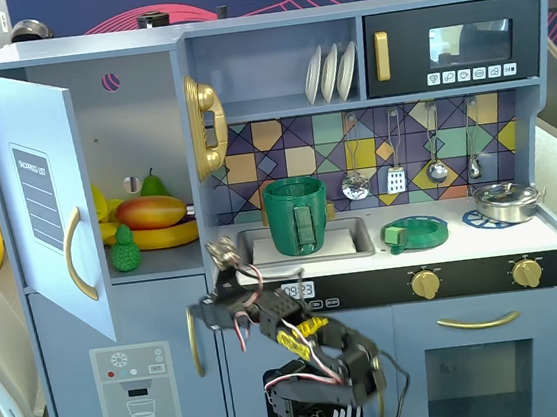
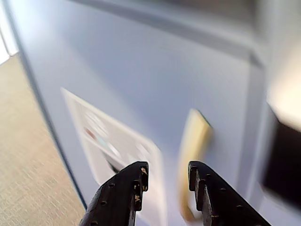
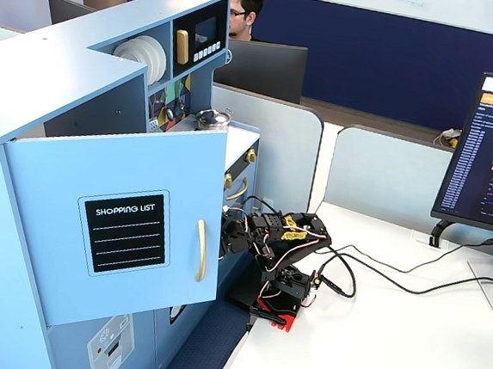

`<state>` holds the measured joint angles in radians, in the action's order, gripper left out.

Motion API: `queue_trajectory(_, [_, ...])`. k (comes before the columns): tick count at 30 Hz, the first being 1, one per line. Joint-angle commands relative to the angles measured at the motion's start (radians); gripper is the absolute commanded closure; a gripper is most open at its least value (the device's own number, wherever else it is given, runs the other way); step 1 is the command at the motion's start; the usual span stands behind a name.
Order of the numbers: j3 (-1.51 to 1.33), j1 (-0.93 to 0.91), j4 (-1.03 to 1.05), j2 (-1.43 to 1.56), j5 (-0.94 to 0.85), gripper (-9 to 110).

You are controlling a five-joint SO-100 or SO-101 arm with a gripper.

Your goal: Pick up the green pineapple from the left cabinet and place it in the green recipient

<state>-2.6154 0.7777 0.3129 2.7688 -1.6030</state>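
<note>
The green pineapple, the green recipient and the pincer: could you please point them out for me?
green pineapple (image 1: 124, 250), a fixed view, on its bumpy body.
green recipient (image 1: 284, 218), a fixed view, on its wall beside the handle.
pincer (image 2: 167, 175), wrist view, midway between its fingertips.

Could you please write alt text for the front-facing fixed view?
A toy kitchen's left cabinet stands open, with the green pineapple beside other toy fruit. The arm's gripper, holding nothing, is below the counter, near the green recipient in the sink.
</note>
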Motion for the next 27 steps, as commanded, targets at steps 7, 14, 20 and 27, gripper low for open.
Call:
queue_trajectory(7, [0.331,0.04,-0.236,-0.304,0.0,94])
queue_trajectory(14, [0.368,0.015,-0.367,-0.397,0.035,70])
queue_trajectory(20, [0.451,0.009,-0.443,-0.514,-0.008,65])
queue_trajectory(27, [0.54,-0.041,-0.546,-0.68,-0.002,63])
